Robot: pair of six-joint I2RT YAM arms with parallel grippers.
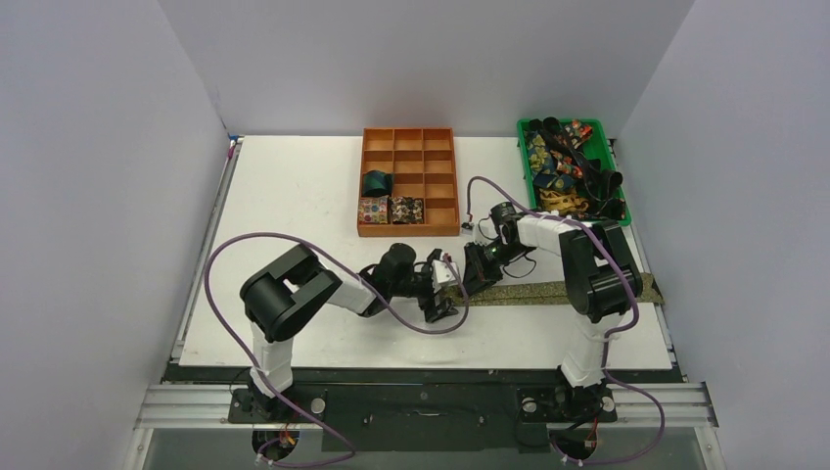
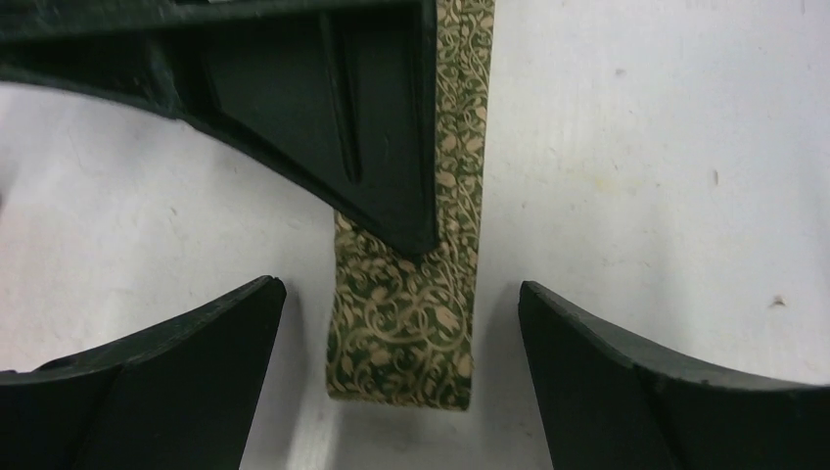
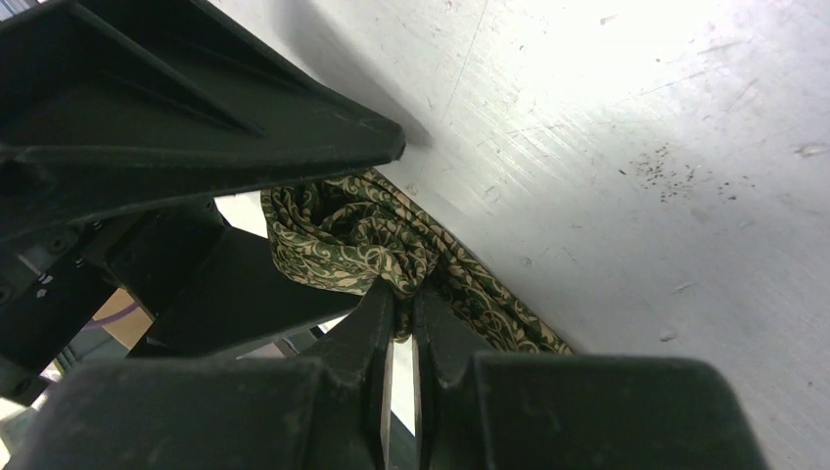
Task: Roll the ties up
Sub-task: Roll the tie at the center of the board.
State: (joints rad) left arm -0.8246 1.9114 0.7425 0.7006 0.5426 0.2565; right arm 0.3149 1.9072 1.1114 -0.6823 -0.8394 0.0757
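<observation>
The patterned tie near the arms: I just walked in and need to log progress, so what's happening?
The right hand is shut on the olive-gold tie near its end, bunching the fabric. The left hand stands open astride that end on the table. Three rolled ties sit in the orange tray.

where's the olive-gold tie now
The olive-gold patterned fabric tie lies flat at the white table's front right, top view; the right gripper pinches it near its left end, between the left gripper's open fingers.
</observation>
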